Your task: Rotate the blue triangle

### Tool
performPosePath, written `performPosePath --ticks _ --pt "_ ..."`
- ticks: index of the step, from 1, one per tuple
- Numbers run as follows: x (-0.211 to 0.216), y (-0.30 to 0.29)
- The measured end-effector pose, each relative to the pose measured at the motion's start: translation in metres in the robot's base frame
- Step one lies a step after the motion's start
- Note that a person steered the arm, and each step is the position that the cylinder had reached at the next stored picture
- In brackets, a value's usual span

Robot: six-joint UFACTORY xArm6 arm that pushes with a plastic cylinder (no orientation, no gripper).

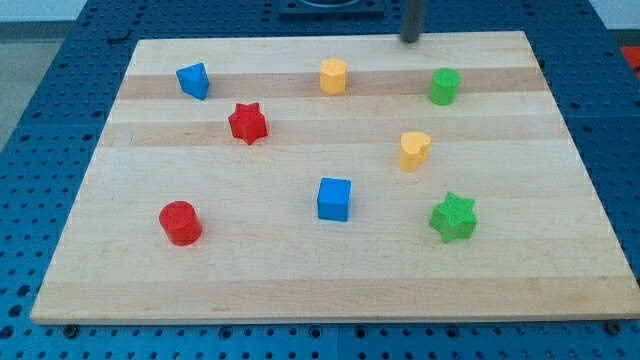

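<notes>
The blue triangle (194,80) lies near the board's top left. My tip (410,40) is at the board's top edge, right of centre, far to the right of the blue triangle and touching no block. The nearest blocks to the tip are the yellow hexagon (333,76) below left and the green cylinder (445,87) below right.
On the wooden board (300,280) also lie a red star (248,123), a yellow block (415,150), a blue cube (334,199), a red cylinder (181,222) and a green star (453,217). Blue perforated table surrounds the board.
</notes>
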State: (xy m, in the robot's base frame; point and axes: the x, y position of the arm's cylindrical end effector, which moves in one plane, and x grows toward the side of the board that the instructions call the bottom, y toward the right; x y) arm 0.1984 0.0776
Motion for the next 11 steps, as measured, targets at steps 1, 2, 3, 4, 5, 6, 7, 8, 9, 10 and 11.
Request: performPosePath --ticks 1,2,3,4,5,6,7,8,9,10,11 --pt "0.004 -0.064" --pt "0.022 -0.103" --pt "0.054 -0.113" --pt "0.067 -0.116" --pt "0.082 -0.146" --pt "0.087 -0.19" --pt "0.091 -0.214" --pt "0.106 -0.226" --pt "0.124 -0.243" --pt "0.123 -0.275" --pt "0.11 -0.302"
